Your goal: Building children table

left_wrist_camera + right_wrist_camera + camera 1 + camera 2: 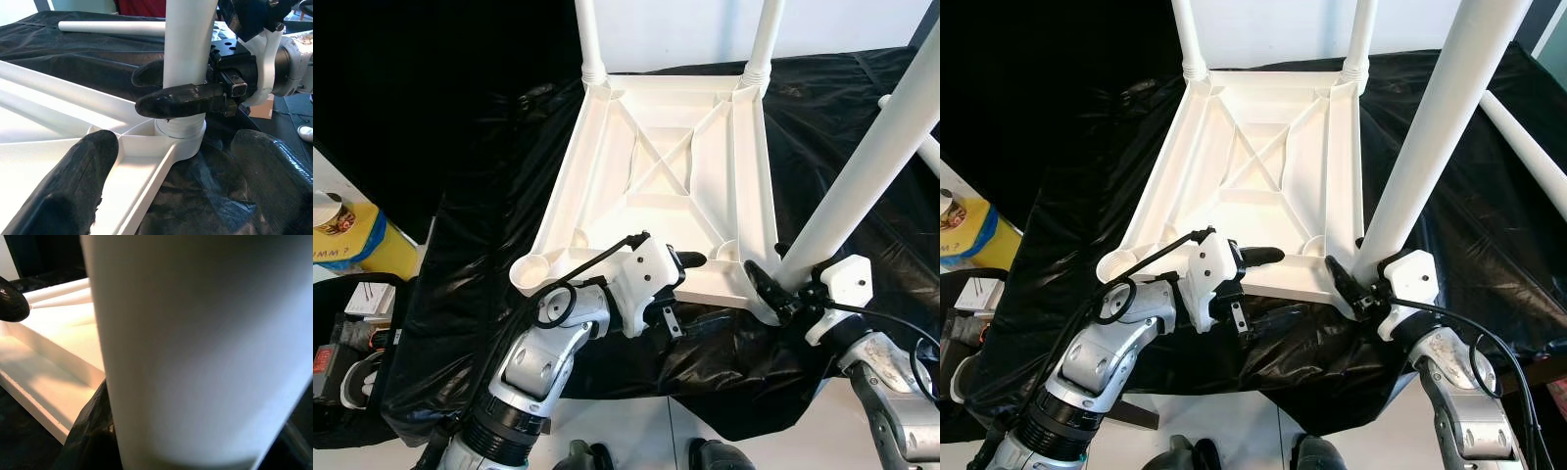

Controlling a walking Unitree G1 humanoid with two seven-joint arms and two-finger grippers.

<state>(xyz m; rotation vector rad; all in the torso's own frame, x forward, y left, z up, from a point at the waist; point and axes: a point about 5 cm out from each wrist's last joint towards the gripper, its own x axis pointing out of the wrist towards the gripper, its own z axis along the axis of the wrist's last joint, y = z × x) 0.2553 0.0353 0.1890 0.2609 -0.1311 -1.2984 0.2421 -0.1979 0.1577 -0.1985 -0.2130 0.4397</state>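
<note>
**Children's table: two legs on, third one going in, one socket still bare**

Children's table top lies upside down on a black sheet spread over the counter, ribs facing up. From the left eye, two far legs are already standing in their corner sockets. The right gripper is closed around a third leg right at the near right corner. The near left socket is still empty. The left gripper sits at the near edge of the top, one finger laid over the rim.

Right eye, same story, plus a loose leg lying on the sheet off to the right, probably the fourth one.

Left wrist view is the good one: the leg's base is inside the socket collar with the right gripper's fingers clamped just above it. The left gripper's own fingers are spread wide, straddling the rim and holding nothing.

Right wrist view is mostly white leg up close, with the frame beside it.

So I'd call it roughly halfway plus: third leg needs seating, then the last one.
</note>
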